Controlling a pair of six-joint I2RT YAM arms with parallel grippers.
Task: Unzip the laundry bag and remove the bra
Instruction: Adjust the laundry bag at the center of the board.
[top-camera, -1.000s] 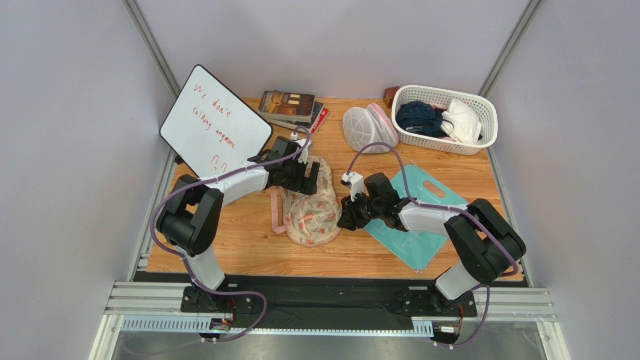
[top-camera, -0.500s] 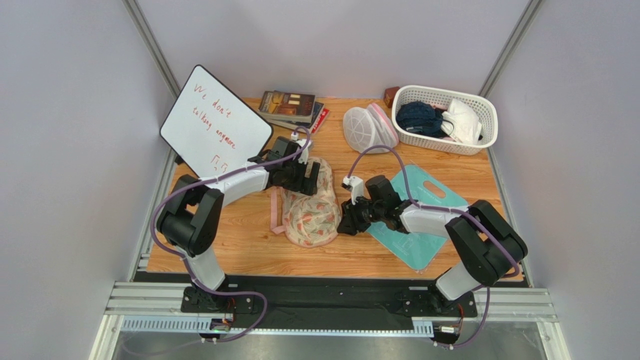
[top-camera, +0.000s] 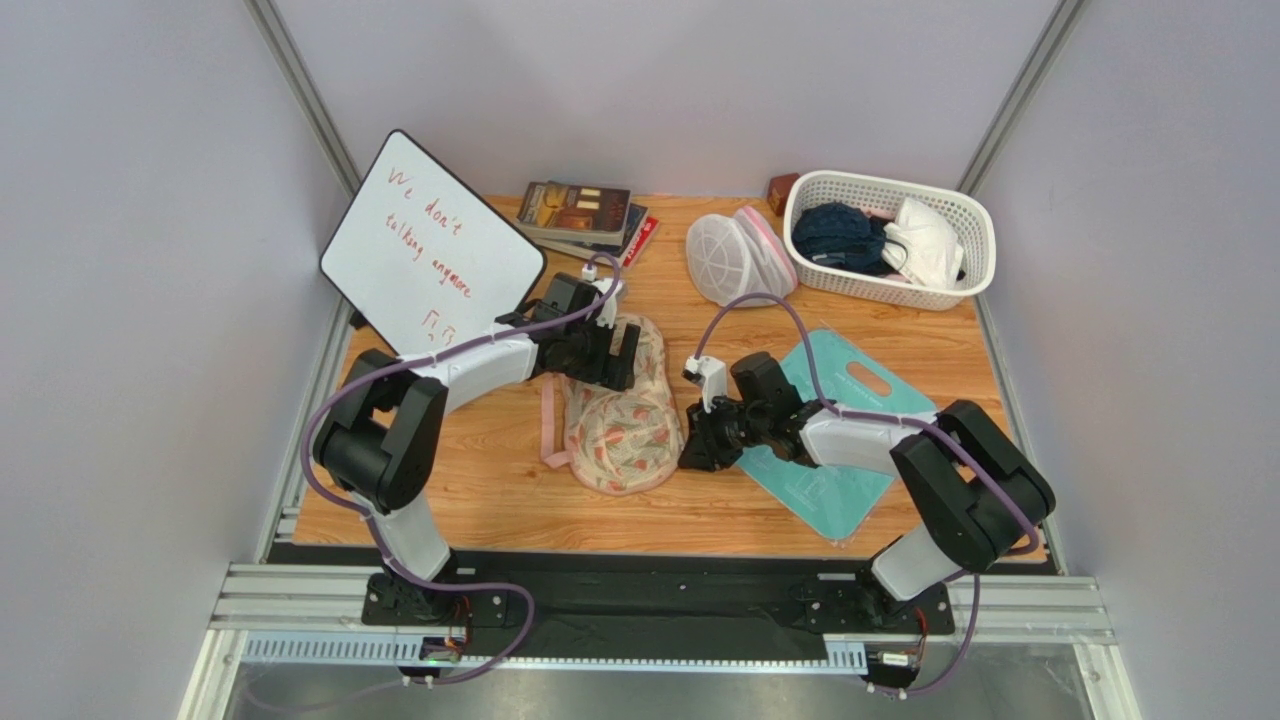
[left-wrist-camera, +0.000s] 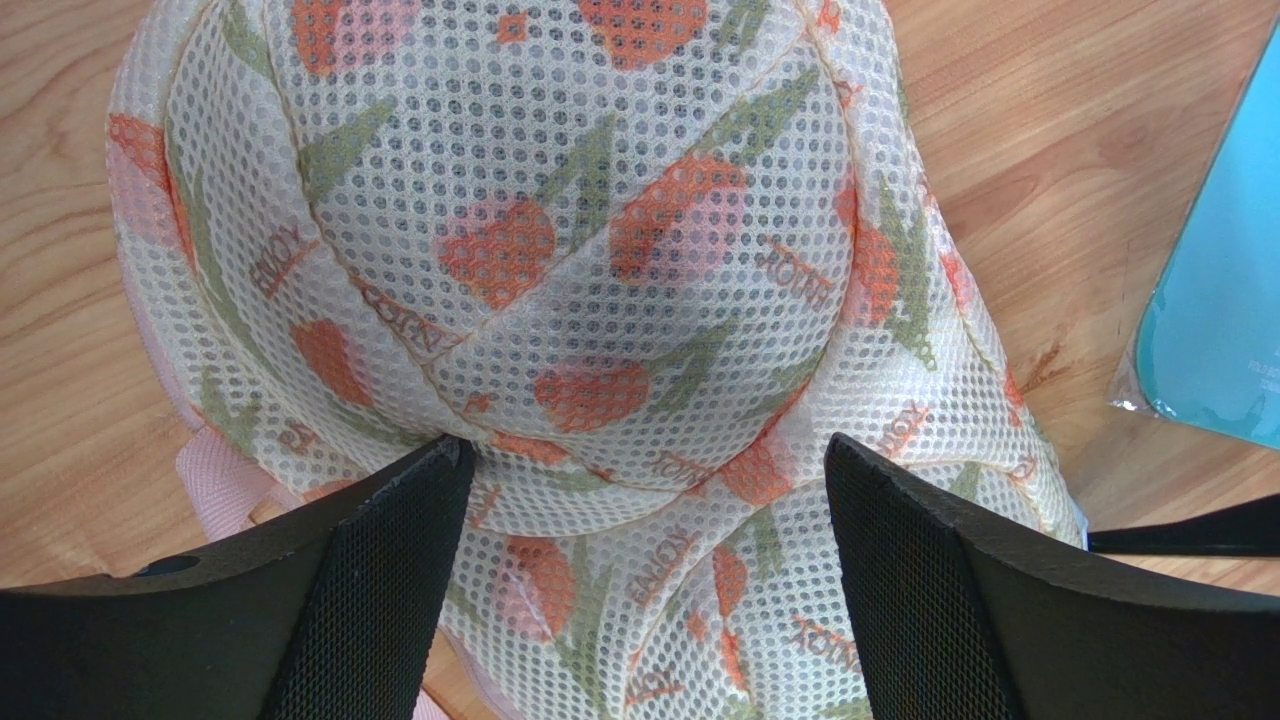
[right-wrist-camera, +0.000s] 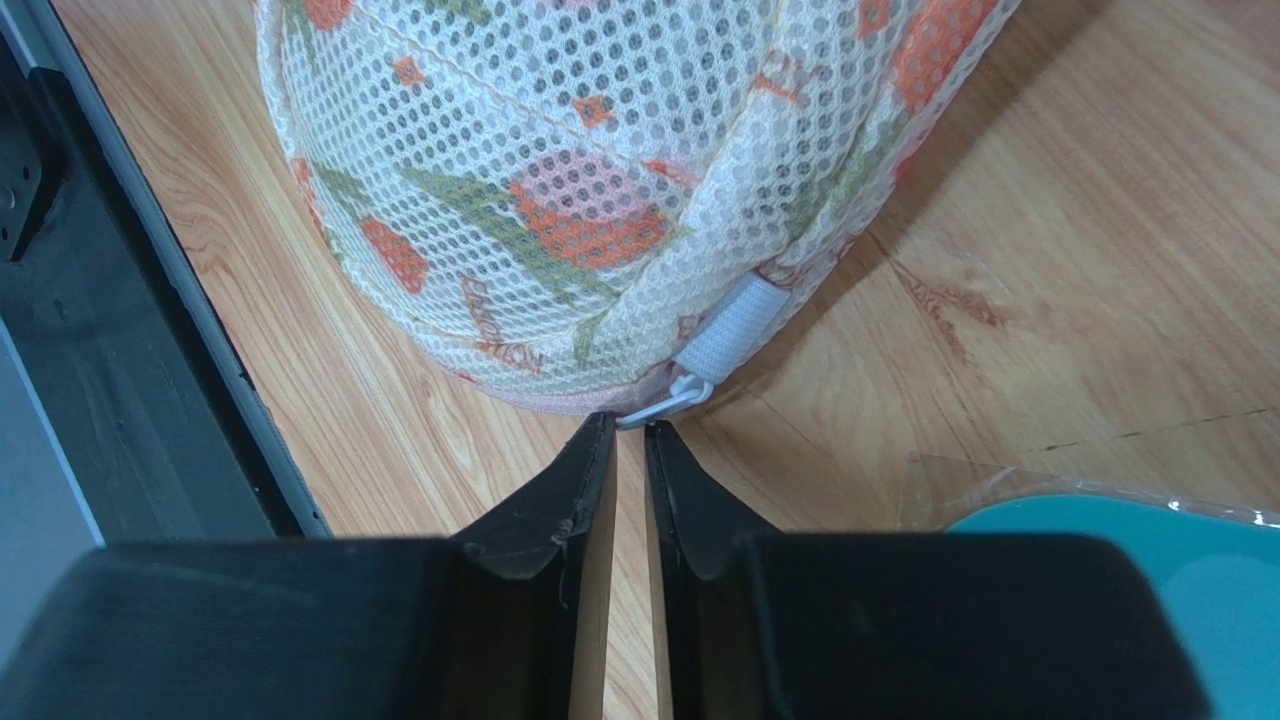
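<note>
Bag: cream mesh laundry bag (top-camera: 624, 413) with an orange flower print and pink edging, lying on the wooden table (top-camera: 451, 480) between the two arms, its two lobes stacked far and near.
Left pincer: left gripper (left-wrist-camera: 646, 458) spread wide over the far lobe, one black finger on either side of the dome and low against the mesh; nothing is pinched between them.
Right pincer: right gripper (right-wrist-camera: 631, 428) drawn in to a thin slit, tips down at the near rim of the bag.
Zip: small white zipper pull (right-wrist-camera: 672, 399) sits right at those tips, touching or nearly so; from the wrist view I cannot tell whether it is actually nipped or only lined up.
Done so far: arms placed, one to steady, one at the pull.
Left to do: as I judge it, nearly all. The seam looks closed along what shows, no bra lies outside, and the bag is domed and full.
Nearby: teal plastic mat (top-camera: 842, 450) under the right arm, just beside the bag.
</note>
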